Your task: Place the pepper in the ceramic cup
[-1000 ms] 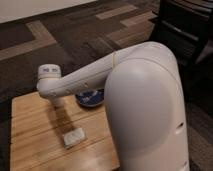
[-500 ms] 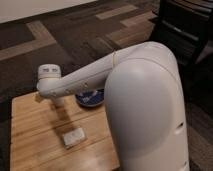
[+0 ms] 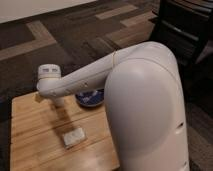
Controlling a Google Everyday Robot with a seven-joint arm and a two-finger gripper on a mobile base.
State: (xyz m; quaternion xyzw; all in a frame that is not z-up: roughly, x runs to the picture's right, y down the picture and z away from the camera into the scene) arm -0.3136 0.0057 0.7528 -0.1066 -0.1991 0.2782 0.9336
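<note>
White arm [image 3: 95, 75] reaches left over the wooden table [image 3: 35, 145]. Gripper sits below the wrist at far left [image 3: 56, 101], mostly hidden. Pepper and cup not visible; placement unconfirmed, judged still outstanding. Blue bowl [image 3: 92, 100] and pale block [image 3: 74, 136] lie nearby.

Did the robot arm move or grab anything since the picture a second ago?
The arm didn't visibly move or grab anything. The arm still reaches out over the wooden table, with its wrist end at the far left; the gripper itself is mostly hidden. The pale block and the blue bowl lie where they were.
</note>
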